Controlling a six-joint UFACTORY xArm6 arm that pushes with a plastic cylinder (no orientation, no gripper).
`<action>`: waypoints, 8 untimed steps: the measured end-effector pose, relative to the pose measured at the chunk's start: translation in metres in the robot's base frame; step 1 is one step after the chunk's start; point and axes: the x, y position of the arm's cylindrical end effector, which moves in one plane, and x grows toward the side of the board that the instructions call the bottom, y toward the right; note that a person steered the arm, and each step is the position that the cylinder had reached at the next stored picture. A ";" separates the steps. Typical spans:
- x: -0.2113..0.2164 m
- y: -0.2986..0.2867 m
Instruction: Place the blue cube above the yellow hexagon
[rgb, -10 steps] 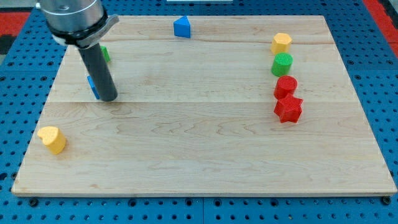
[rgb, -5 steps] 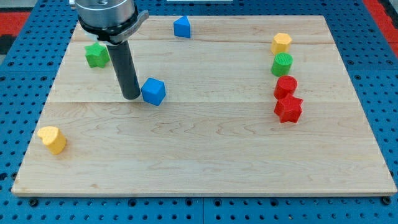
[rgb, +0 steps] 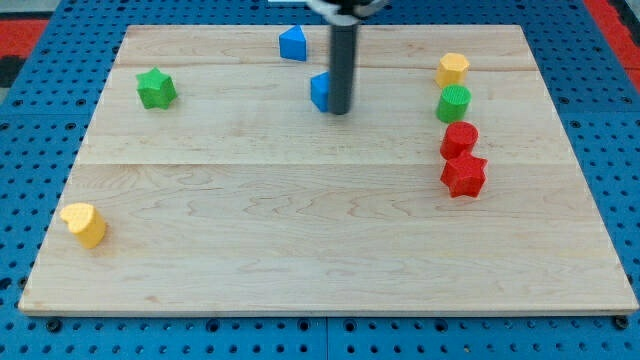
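Blue cube (rgb: 319, 91), half hidden behind my tip (rgb: 340, 110).

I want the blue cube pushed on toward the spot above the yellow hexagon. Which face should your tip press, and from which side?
Its face toward the view's left. My tip is on the right side of the blue cube, hiding it, while the yellow hexagon lies farther right, so I would circle round first.

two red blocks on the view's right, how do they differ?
Shape: the upper red block looks rounded, roughly cylindrical; the red star block has points.
Position: the rounded one sits nearer the view's top, just under the green cylinder; the star is nearer the view's bottom.
Footprint: the star looks slightly wider.
Shared: same red, touching or nearly so, both far from my tip.
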 end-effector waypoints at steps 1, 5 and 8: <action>-0.030 -0.015; -0.111 0.047; -0.103 0.092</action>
